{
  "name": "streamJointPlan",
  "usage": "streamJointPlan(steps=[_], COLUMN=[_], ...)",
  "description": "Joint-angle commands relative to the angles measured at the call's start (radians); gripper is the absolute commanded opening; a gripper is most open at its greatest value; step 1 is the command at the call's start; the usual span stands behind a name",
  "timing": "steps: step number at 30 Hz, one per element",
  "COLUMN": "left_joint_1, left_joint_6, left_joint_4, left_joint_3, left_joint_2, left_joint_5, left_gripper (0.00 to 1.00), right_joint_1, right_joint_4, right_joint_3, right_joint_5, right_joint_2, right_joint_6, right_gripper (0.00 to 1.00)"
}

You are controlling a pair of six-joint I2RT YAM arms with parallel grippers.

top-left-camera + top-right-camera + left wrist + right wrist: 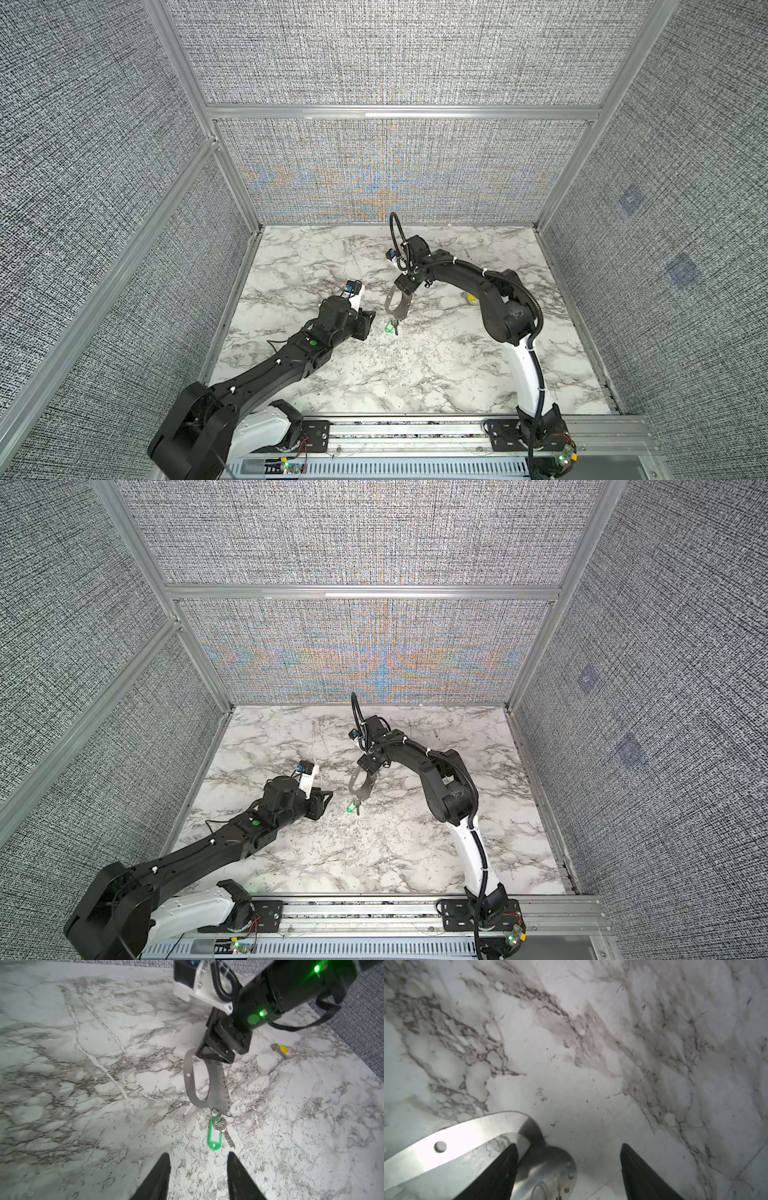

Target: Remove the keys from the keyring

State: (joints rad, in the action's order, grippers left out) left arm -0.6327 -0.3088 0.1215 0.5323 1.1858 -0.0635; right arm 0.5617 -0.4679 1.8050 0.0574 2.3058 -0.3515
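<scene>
Our left jaws stand open and empty, and just in front of their fingers (160, 1178) the green-tagged key (215, 1136) lies on the desk (83, 1064), joined by a small ring (215, 1111) to the nearer end of the keyring (219, 1093). The keyring stretches from there to our right jaws, which are spread wide and grip nothing: one finger (504, 1169) stands over its long slot, the other is well apart from it. The yellow-tagged key (280, 1050) lies loose on the desk, beyond the right jaws.

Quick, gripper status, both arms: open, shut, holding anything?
Left gripper: open, empty.
Right gripper: open, jaws wide; the keyring sits by one finger, not clamped.
</scene>
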Motion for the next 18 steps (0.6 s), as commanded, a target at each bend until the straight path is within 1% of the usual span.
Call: streamJointPlan(steps=[1,5,9,13,15,16,18], left_joint_1=[-0.002,-0.015,-0.026,-0.028,-0.028,-0.03,-0.027], left_joint_6=[0.052,0.095,0.147,0.16,0.163,0.162,0.106], left_joint_4=[-0.04,-0.04,-0.086,-0.081,-0.079,-0.085,-0.114], left_joint_3=[0.037,0.077,0.141,0.169,0.175,0.179,0.195], left_joint_2=[0.064,0.153,0.237,0.27,0.269,0.264,0.248], left_joint_5=[-0.068,-0.072,-0.089,-0.089,-0.073,-0.058,0.002], left_gripper=[0.47,0.48,0.48,0.48,0.48,0.48,0.48], right_joint_1=[-0.006,-0.033,-0.073,-0.091,-0.091,-0.092,-0.093], right_joint_4=[-0.062,-0.091,-0.122,-0.116,-0.094,-0.068,-0.034], right_joint_3=[0.015,0.024,0.01,-0.033,-0.058,-0.078,-0.112], right_joint_5=[0.123,0.204,0.234,0.2,0.158,0.142,0.12], right_joint_2=[0.025,0.027,0.006,-0.041,-0.077,-0.101,-0.15], right_joint_6=[0.042,0.095,0.135,0.131,0.096,0.078,0.037], right_gripper=[0.79,0.78,0.78,0.78,0.78,0.78,0.77])
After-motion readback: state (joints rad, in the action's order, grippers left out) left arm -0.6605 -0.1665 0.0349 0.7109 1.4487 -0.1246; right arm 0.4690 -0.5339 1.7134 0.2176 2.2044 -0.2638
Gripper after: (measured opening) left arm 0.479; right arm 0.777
